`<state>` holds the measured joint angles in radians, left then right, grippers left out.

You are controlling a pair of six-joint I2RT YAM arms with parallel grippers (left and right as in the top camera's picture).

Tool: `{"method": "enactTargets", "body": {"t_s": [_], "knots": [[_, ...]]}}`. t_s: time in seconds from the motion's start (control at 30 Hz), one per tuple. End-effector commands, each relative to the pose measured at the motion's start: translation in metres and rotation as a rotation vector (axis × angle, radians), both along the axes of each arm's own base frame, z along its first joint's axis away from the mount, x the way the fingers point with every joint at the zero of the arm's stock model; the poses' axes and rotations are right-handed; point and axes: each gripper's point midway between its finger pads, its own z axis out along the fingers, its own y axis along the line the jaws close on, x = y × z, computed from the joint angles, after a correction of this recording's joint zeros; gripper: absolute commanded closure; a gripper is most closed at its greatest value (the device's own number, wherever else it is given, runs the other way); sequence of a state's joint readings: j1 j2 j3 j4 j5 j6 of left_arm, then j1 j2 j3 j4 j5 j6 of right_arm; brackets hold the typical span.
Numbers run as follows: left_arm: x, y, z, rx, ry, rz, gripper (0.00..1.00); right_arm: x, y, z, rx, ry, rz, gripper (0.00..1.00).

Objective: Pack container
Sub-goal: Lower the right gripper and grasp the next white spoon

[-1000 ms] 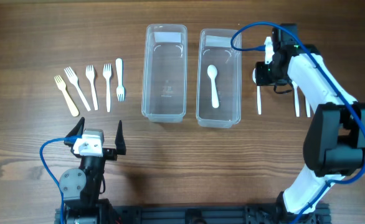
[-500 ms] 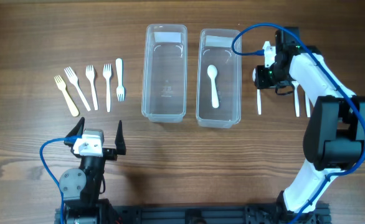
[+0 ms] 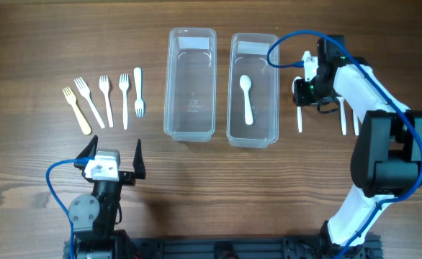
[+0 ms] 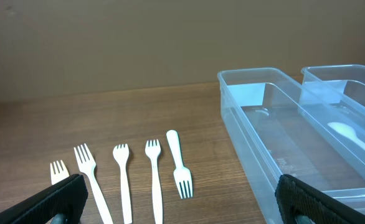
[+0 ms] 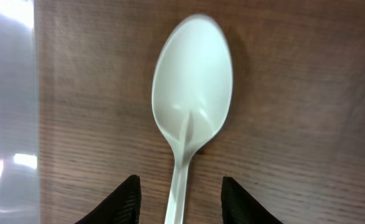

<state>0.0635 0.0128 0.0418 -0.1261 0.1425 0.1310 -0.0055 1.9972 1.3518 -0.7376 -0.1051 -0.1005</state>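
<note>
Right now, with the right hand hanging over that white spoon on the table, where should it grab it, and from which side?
Probably the thin handle just below the bowl, from straight above. The spoon lies flat on the wooden table, hollow side up, and its handle runs between the open fingers of the right hand. The handle is narrow enough to pinch; the bowl is broad and rounded.

Wooden table (image 3: pixel 38 180) bears forks (image 3: pixel 106 101), two containers (image 3: pixel 191 83) (clear), spoons (image 3: pixel 299 119)
</note>
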Motion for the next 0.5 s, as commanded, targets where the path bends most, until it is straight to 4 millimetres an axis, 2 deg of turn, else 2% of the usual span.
{"method": "enactTargets", "body": {"t_s": [0.0,0.13,0.3,0.4,0.47], "knots": [[0.0002,-0.0007,-0.0018,0.023,-0.003,-0.004,0.0,-0.007,0.0039,-0.0112,0.019,0.02,0.009,0.59],[0.0002,-0.0007,-0.0018,0.023,-0.003,-0.004,0.0,-0.0043,0.0039,-0.0108,0.019,0.009,0.008,0.6],[0.0002,-0.0007,-0.0018,0.023,-0.003,-0.004,0.0,-0.0035,0.0039,-0.0108,0.019,0.006,0.009,0.66],[0.0002,-0.0007,-0.0018,0.023,-0.003,-0.004,0.0,-0.0007,0.0039,-0.0104,0.019,-0.006,0.009,0.6],[0.0002,-0.0007,-0.0018,0.023,-0.003,-0.004,0.0,0.0029,0.0038,-0.0096,0.019,-0.021,0.009,0.59]]}}
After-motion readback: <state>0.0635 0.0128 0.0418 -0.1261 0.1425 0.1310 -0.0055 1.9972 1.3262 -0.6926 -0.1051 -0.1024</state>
